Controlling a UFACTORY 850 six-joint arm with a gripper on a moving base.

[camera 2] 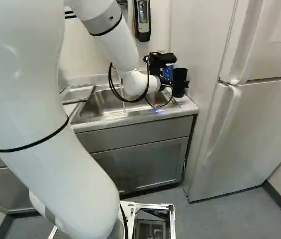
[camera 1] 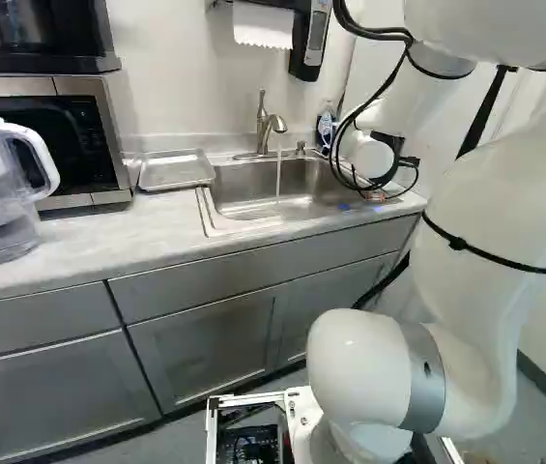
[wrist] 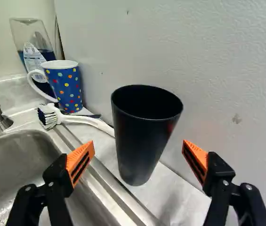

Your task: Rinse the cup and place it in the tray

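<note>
Counter [camera 1: 74, 253]: runs along the wall; its right end, in the right base view, stops beside a white panel [wrist: 217, 61]. Arm [camera 1: 480, 198]: single, reaching over that end, so no choice of arm. Sink [camera 1: 239, 186]: set into the counter near its right end. Tray [camera 1: 174, 170]: on the counter, just past the sink's left edge in the left base view. Faucet [camera 1: 270, 126]: water running into the basin.

Gripper [wrist: 138, 145]: set wide, nothing held; one finger on the sink side, the other on the panel side. Cup [wrist: 142, 136]: black, upright, mouth up, on the counter strip between sink rim and panel, straight ahead of the gripper. Its long axis stands across the line joining the fingertips, so closing should pinch its sides. Clearance looks tight toward the panel; depth between the fingers cannot be told. Spotted mug [wrist: 68, 89]: farther back, nearer the counter's rear edge. Brush [wrist: 83, 119]: handle reaches toward the cup; could be nudged.
</note>
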